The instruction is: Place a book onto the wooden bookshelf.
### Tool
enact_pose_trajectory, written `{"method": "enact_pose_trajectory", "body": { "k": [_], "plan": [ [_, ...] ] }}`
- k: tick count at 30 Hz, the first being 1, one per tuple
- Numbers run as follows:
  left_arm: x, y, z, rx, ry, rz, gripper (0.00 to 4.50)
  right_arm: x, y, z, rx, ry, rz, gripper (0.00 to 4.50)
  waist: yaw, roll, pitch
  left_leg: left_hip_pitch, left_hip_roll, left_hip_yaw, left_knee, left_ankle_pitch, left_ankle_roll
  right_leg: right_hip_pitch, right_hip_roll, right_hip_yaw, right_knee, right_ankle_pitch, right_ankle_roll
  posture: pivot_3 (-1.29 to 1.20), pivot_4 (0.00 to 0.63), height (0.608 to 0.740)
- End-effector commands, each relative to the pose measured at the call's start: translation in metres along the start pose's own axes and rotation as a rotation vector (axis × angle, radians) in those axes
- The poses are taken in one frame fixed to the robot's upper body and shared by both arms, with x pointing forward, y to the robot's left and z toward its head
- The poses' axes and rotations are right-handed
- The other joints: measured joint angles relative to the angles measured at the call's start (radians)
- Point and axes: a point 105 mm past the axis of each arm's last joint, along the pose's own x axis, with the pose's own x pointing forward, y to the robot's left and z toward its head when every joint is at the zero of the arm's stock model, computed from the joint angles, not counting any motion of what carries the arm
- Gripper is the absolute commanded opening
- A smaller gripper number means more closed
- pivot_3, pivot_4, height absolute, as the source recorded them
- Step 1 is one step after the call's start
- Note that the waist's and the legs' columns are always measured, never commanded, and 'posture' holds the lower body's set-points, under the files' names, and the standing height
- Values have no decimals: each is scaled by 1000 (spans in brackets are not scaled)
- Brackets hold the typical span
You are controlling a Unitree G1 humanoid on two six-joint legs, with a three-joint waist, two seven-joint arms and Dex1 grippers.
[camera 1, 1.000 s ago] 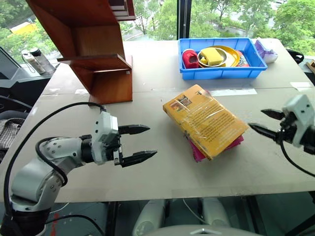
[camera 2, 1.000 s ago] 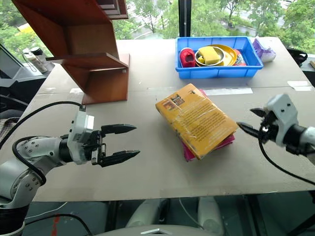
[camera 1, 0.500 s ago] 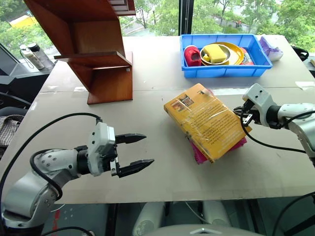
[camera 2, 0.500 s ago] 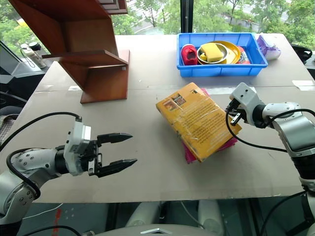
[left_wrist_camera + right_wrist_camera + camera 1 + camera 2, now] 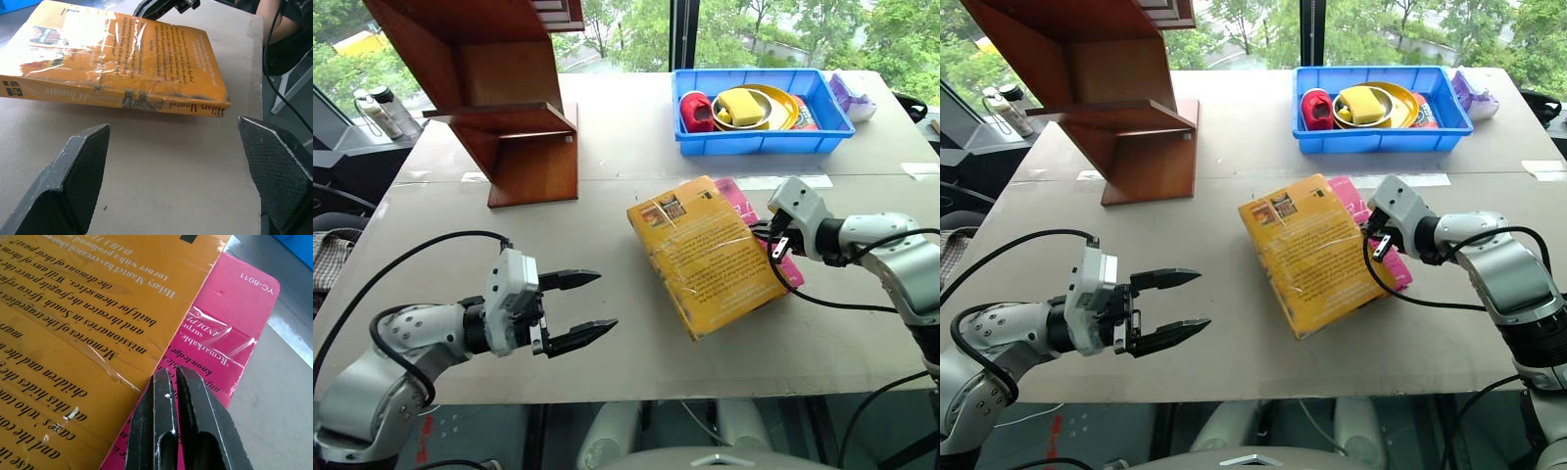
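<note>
Spanning the scene, a pale grey tabletop (image 5: pixel 607 211) stands before windows onto green trees. A blue plastic tray (image 5: pixel 759 142) holds a yellow bowl, yellow sponge and red cup. The thick yellow-orange paperback book (image 5: pixel 705 255) lies on a magenta-pink book (image 5: pixel 744 196), well apart from the reddish-brown wooden bookshelf (image 5: pixel 499 98). The left hand (image 5: pixel 579 308) gapes empty; the right hand (image 5: pixel 170 377), pinched closed, rests against the yellow book's edge.

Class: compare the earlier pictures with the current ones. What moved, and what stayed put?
The right claw, now shut, swung in from the table's right side to the yellow book's edge and pushed it, turning it off the pink book beneath. The left claw stays open and hovering; the bookshelf and blue tray are unmoved.
</note>
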Motion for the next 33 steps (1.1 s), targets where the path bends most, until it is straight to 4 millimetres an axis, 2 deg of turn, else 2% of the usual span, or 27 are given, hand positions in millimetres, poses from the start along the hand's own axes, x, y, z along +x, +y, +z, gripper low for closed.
{"method": "enact_pose_trajectory", "body": {
  "k": [1,3,4,6,8,11,15,19,33],
  "plan": [
    [-3,5,-4,-175,-20,31,4270,-42,-14,11,-107,-119,-67,256,8,0,0,0,0,0,0,0,0,0,0,0,0,0,0,0,150,740],
    [-2,6,-6,-294,-39,23,4270,-63,-10,5,-45,-175,-45,827,10,0,0,0,0,0,1,0,0,0,0,0,0,0,0,0,150,740],
    [-1,8,-11,-356,-16,37,4270,-75,-4,3,-28,-205,-15,1322,12,0,0,0,0,-1,1,0,0,0,0,0,0,0,0,0,150,740],
    [2,12,-12,-464,-36,38,4270,-96,10,-2,-16,-223,38,2003,20,0,0,0,0,-1,1,0,0,0,1,0,1,0,0,0,150,740],
    [9,20,-11,-578,-57,36,4270,-116,25,-4,-18,-214,85,2975,23,2,-1,1,0,-2,1,0,0,1,1,-1,2,0,0,0,150,740],
    [19,25,-17,-746,-29,11,4270,-137,35,3,-17,-265,87,4367,13,2,-1,4,0,-1,4,-2,4,3,1,1,5,0,0,0,150,740],
    [31,31,-19,-876,-13,-16,4270,-147,44,14,-9,-322,109,4446,-3,1,-1,18,2,3,3,-3,5,16,4,4,5,0,0,0,150,740],
    [53,37,-17,-968,-26,-57,4270,-154,44,23,7,-383,133,4446,0,0,-2,18,3,2,5,-2,4,16,6,4,5,1,1,0,150,740],
    [114,47,-21,-1151,-50,-135,4270,-146,47,34,-8,-432,193,4446,21,0,-2,15,2,3,5,0,-1,13,5,6,5,1,0,0,150,740]
  ]
}}
